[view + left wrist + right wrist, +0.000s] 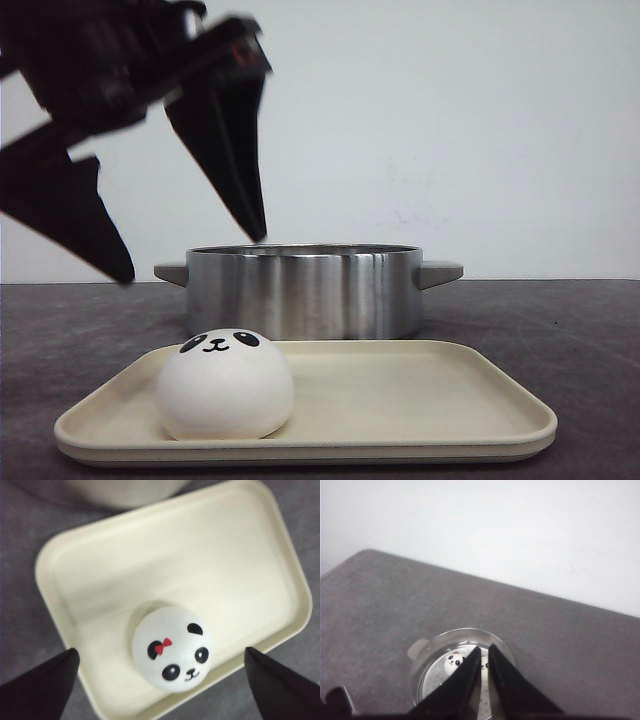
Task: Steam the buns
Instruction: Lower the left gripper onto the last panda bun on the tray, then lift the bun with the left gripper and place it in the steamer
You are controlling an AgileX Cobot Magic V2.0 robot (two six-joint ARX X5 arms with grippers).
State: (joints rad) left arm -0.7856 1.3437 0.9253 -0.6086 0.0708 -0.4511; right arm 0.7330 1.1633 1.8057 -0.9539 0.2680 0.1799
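With one panda bun [225,385] left on the cream tray [400,400] before the steel pot [303,290] (others already inside), the left gripper [190,255], jaws wide and empty, should descend centred, closing gently; right gripper [484,652] hovers nearly closed, empty.

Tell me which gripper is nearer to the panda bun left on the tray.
Left. The left gripper hangs open just above the bun on the tray. The right gripper is high up, well away from the pot.
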